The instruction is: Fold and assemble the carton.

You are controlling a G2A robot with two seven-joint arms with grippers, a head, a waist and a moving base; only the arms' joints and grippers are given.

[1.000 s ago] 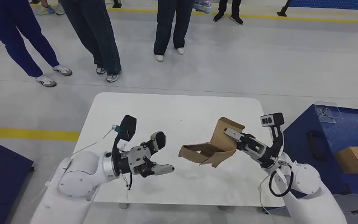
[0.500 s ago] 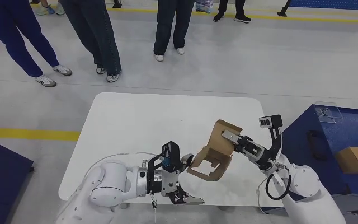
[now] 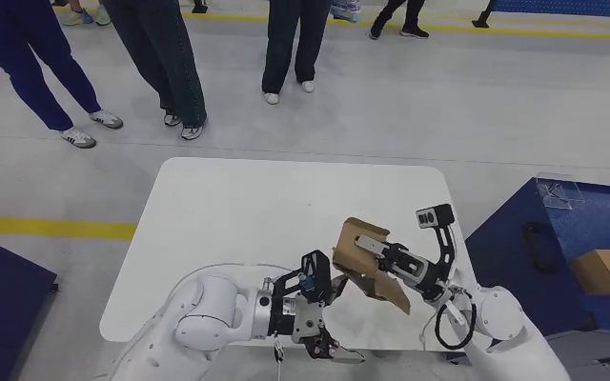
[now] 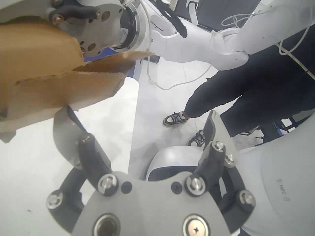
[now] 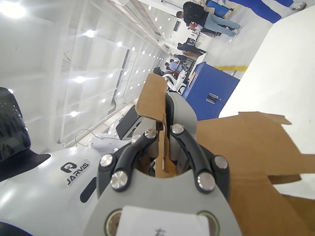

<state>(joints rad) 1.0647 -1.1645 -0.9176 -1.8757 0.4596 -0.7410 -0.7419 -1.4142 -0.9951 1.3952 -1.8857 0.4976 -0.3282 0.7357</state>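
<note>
A brown cardboard carton [image 3: 370, 269], partly folded with loose flaps, hangs tilted over the front right part of the white table [image 3: 238, 219]. My right gripper [image 3: 370, 250] is shut on one of its upper flaps; the right wrist view shows that gripper [image 5: 164, 114] pinching the flap edge, with the carton [image 5: 246, 146] spreading beyond. My left gripper [image 3: 335, 314] stands open at the table's front edge, just left of and below the carton. In the left wrist view the left gripper [image 4: 140, 126] is spread wide, with one fingertip [image 4: 66, 126] right under the carton [image 4: 54, 89].
A blue cabinet [image 3: 553, 238] stands just off the table's right side. The table's left and far parts are bare. The table's front edge [image 4: 134, 114] runs close beside my left gripper.
My left arm swung right across the front of the table up to the carton. My right gripper carried the carton left and nearer the front edge, turning it.
</note>
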